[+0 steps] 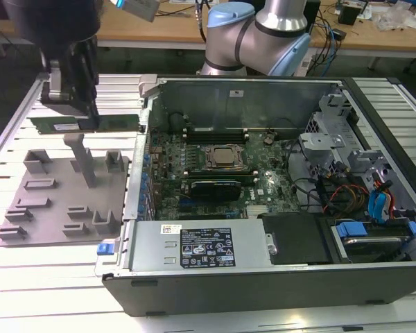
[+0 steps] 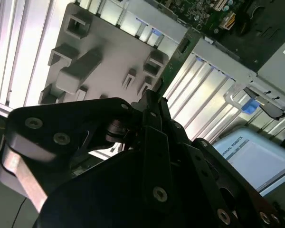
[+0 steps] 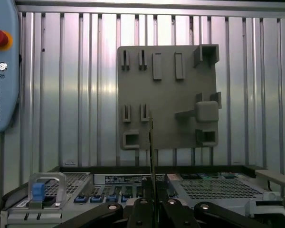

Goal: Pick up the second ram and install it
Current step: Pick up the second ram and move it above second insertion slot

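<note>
Gripping the second ram (image 1: 118, 122) along its upper long edge, my gripper (image 1: 80, 112) is clenching it upright and level above the grey holder tray (image 1: 55, 198), just beside the open computer case (image 1: 263, 291). This is presumably leaving its lower contact edge free for a slot.

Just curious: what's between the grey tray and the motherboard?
The computer case's metal wall, seen in the exterior view, separates the grey tray from the motherboard.
</note>
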`<state>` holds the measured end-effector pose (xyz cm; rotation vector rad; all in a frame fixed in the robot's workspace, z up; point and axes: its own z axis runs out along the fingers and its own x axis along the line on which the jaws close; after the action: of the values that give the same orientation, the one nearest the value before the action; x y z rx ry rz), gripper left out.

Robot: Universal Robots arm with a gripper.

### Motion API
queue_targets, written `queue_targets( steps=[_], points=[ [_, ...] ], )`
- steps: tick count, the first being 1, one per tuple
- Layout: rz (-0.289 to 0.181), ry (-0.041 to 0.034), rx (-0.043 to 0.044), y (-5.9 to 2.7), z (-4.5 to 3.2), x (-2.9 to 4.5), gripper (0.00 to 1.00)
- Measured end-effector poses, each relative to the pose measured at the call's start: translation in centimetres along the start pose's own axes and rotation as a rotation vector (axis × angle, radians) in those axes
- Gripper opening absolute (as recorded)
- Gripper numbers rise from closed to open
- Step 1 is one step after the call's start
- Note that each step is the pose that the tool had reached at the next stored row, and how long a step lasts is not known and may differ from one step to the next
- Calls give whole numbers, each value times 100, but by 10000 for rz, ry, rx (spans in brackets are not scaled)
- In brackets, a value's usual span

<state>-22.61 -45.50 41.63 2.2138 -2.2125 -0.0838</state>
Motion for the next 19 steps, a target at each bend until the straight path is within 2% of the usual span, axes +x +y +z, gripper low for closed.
queue_targets(
  steps=[7, 9, 14, 16, 19],
  points=[
    [-1, 1, -2, -270, -12, 0, 11],
    [0, 0, 0, -321, -13, 0, 11],
    [0, 1, -2, -570, -25, 0, 11],
    [0, 0, -3, -710, -30, 0, 11],
    [-2, 0, -4, -806, -34, 0, 11]
  ],
)
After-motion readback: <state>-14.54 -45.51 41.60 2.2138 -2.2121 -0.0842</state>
